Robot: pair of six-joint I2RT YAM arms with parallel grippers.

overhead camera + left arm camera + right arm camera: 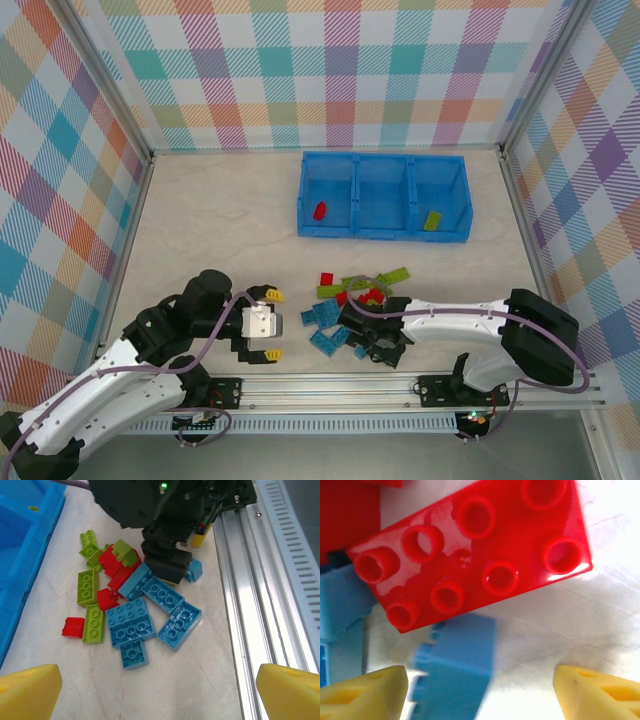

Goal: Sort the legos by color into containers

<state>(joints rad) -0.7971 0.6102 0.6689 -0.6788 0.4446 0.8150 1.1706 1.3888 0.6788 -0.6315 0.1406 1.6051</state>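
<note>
Top external: the legos lie heaped just in front of the blue tray. The left gripper, nearer still and leftward, gapes wide, empty. Left wrist: the right gripper sits on the heap. Right wrist: its fingers stand apart around a light-blue brick, unclamped.

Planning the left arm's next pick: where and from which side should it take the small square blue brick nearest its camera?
Grip the small blue brick across its bare side walls, coming straight down: it lies flat, hollow underside up, only its far edge touching the larger blue brick.
</note>
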